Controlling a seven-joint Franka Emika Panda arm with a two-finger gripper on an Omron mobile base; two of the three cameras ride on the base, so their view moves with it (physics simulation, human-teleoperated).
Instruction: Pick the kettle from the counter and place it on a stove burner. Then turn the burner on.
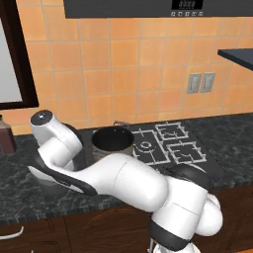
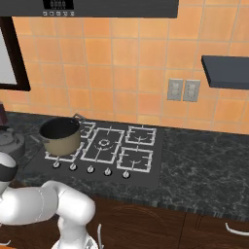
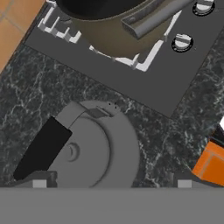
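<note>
While our gripper [image 3: 111, 184] is hovering with fingers spread over the kettle [image 3: 89, 151], we are seeing it sitting on the counter [image 3: 52, 94], the pot [image 3: 118, 30] at twelve o'clock.

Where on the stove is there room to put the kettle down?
The pot crowds the left grate. The middle burner and the two small burners on the right are bare. The kettle sits on the counter left of the cooktop, under the gripper.
</note>
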